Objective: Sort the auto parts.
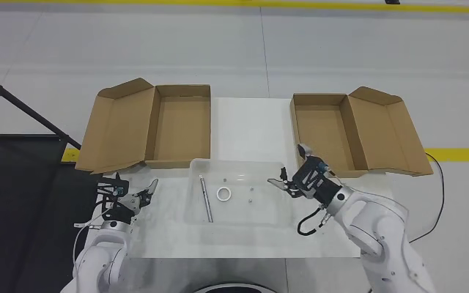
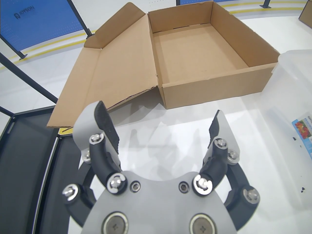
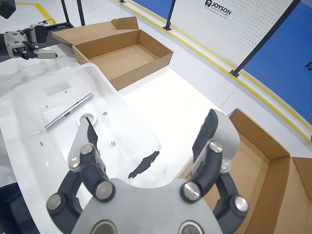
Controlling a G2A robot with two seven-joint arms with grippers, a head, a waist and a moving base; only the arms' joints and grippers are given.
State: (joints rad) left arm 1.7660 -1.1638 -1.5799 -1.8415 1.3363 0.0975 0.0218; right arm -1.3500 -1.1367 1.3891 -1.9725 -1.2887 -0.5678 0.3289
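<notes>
Both grippers empty, parts unsorted in the bin.
Left gripper point(image 2: 158, 113) fingers point(image 2: 107, 122) spread wide, holding nothing, over bare tabletop point(image 1: 249, 124) near the left cardboard box point(image 1: 179, 124). Right gripper point(image 3: 148, 118) fingers point(image 3: 207, 127) also wide apart and empty, at the right edge of the clear bin point(image 1: 238, 162). Rod point(image 1: 204, 199), ring point(image 1: 223, 193) and small nut point(image 3: 112, 143) all lie in the bin. Both the left box and the right cardboard box point(image 1: 322, 139) hold nothing, so sorting looks unstarted and every part is left to move. White tabletop, pale floor with yellow lines, blue and white perforated panels around.

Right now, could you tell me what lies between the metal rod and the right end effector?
In the top view, a white ring and a small part.
</notes>
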